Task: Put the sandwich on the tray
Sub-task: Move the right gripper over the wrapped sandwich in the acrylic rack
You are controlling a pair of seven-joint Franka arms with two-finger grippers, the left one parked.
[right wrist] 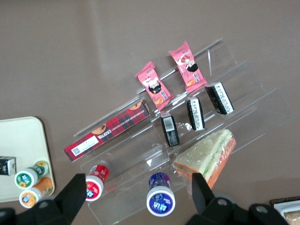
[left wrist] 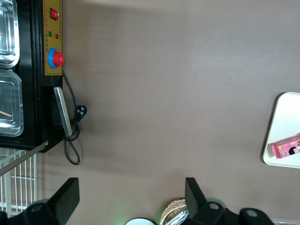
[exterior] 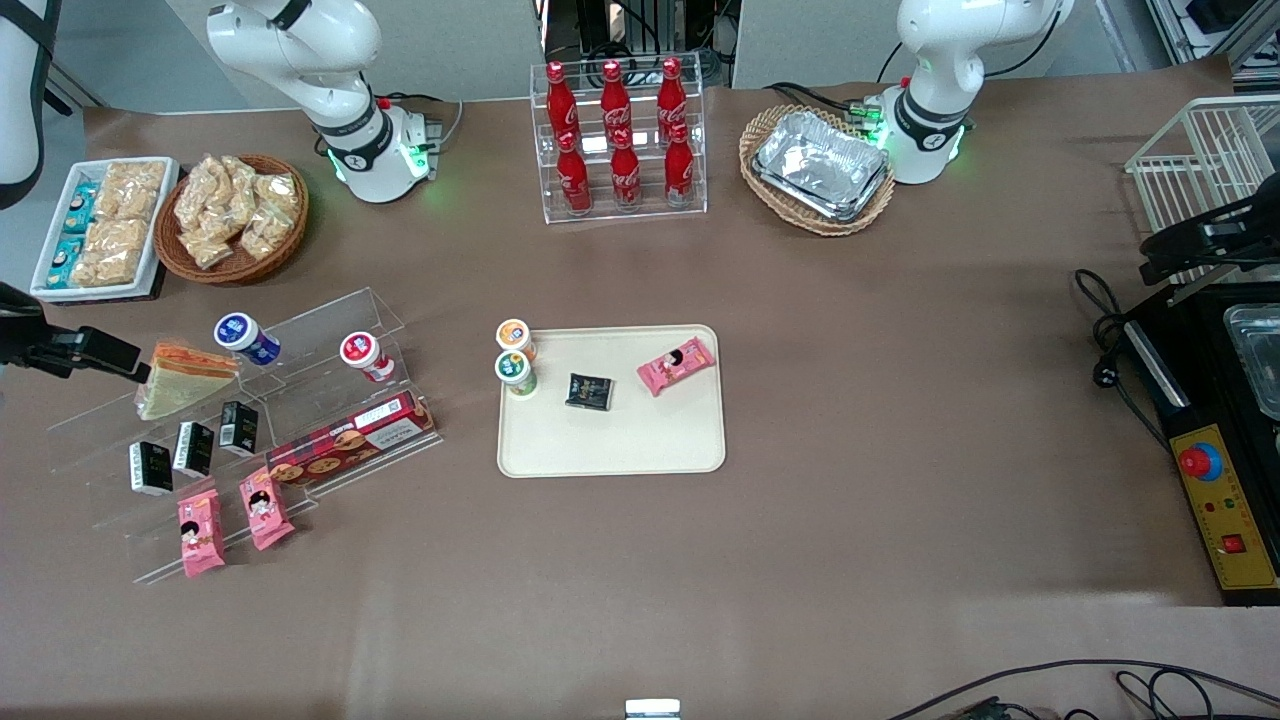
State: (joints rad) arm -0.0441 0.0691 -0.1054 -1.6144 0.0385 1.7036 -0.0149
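Brown table: the sandwich [exterior: 183,380] is seen on the clear rack [exterior: 300,330], apart from the tray [exterior: 612,440]; the gripper [right wrist: 136,197] hangs above it, fingers spread and holding nothing.

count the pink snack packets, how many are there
3. Two pink snack packets lie side by side on the clear stand's lowest step, and one lies on the tray. The open claw hovers above the stand near the sandwich. None looks hidden.

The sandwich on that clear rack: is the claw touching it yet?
Apart. The right wrist view shows the open claw above the sandwich, its fingers clear of the wrap.
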